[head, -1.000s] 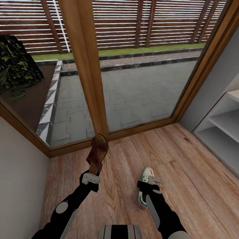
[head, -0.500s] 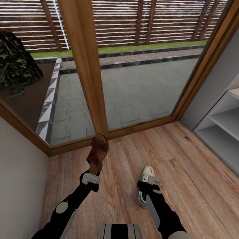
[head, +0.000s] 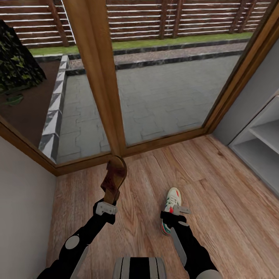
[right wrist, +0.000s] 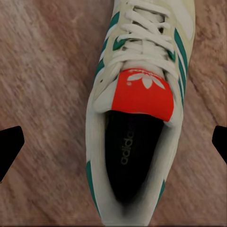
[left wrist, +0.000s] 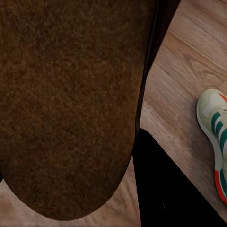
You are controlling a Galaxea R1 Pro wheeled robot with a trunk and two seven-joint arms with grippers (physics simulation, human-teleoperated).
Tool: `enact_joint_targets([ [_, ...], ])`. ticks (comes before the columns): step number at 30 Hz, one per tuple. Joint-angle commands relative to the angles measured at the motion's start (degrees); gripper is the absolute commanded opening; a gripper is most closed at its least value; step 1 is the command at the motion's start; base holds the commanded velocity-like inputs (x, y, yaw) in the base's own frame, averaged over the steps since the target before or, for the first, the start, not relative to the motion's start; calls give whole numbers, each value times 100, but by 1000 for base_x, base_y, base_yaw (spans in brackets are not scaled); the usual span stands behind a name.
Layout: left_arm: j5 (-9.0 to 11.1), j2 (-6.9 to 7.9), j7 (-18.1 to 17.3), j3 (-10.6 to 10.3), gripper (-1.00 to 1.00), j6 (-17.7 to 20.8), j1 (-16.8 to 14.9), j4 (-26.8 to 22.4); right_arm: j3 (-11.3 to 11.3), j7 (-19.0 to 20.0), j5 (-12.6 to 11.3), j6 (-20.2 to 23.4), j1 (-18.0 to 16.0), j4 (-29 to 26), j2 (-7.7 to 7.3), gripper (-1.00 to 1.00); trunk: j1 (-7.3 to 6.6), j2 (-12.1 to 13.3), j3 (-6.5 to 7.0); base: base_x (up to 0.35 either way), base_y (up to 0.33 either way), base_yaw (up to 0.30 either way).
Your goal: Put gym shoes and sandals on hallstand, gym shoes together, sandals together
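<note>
My left gripper (head: 105, 208) is shut on a dark brown sandal (head: 114, 178) and holds it upright above the corridor floor (head: 221, 201). The sandal's brown sole (left wrist: 66, 104) is close in front of the left wrist camera. One gym shoe (head: 172, 196), white with green stripes and a red tongue patch, lies on the floor. My right gripper (head: 176, 212) hovers open just over it. In the right wrist view the gym shoe (right wrist: 137, 118) lies between the gripper's (right wrist: 115, 143) two dark fingertips (right wrist: 9, 146). The hallstand's pale open shelves (head: 263, 149) stand at the right edge.
A wood-framed glass door (head: 99, 97) closes the corridor ahead, with a paved yard and fence behind it. A pale wall (head: 23, 209) runs along the left. The gym shoe (left wrist: 215, 137) also lies beside the sandal in the left wrist view.
The whole view has shifted a little, so door, floor and gym shoe sit slightly higher against the arms. The right gripper now sits nearer the shoe's heel. The sandal stays held.
</note>
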Motion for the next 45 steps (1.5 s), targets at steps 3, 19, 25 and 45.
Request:
enact_joint_targets([
  [3, -5, 2, -24, -3, -100, 33, -2, -9, 9, -42, -54, 12, -1, -8, 0, 100, 6, -6, -95, 0, 0, 41],
  [19, 1, -4, -23, -15, -100, 28, -2, -44, 16, -36, -44, -73, 7, 8, 0, 100, 9, -7, -143, 0, 0, 6],
  [25, -3, 0, -38, -43, -100, 16, -2, -79, 16, -36, -45, -115, 15, 87, 0, 100, 14, -10, -192, 0, 0, 0],
  [45, 3, 1, -26, -62, -100, 33, -2, -177, 18, -45, -31, -646, 16, 420, 0, 100, 48, -27, -569, 0, 0, 8],
])
